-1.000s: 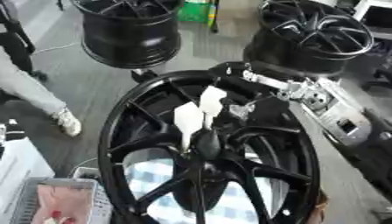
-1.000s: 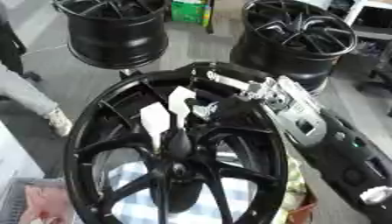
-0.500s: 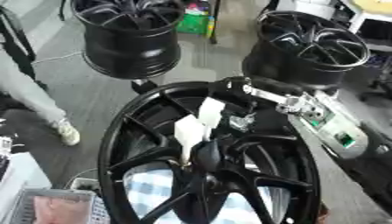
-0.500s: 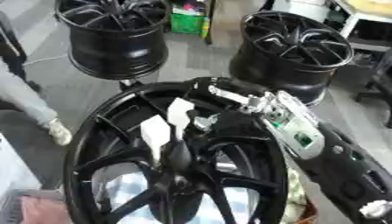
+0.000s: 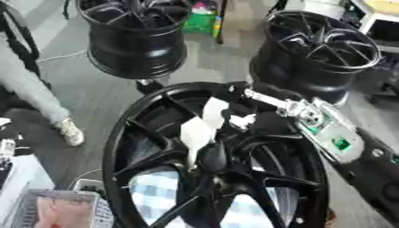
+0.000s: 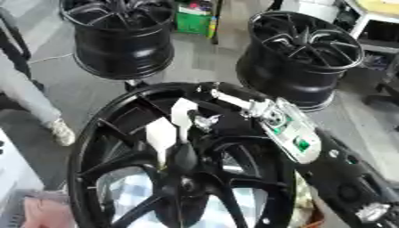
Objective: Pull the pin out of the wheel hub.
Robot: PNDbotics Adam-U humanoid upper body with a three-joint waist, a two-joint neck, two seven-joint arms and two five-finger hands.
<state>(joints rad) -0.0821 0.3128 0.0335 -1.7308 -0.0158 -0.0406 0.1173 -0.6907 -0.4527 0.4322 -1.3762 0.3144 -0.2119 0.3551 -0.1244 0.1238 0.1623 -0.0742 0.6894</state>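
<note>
Since 1 second ago the right hand has lowered toward the far rim of the black wheel; its finger posture cannot be judged. The white pin stands at the hub, probably light and stiff; grasp its upper end.

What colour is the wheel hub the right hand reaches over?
Black wheel hub, clearest in the left eye view.

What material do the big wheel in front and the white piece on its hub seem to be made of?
The wheel looks like black painted or coated metal: its spokes and rim shine with soft highlights. The white piece looks matte and flat, perhaps plastic or paper; the pictures leave this open.
</note>
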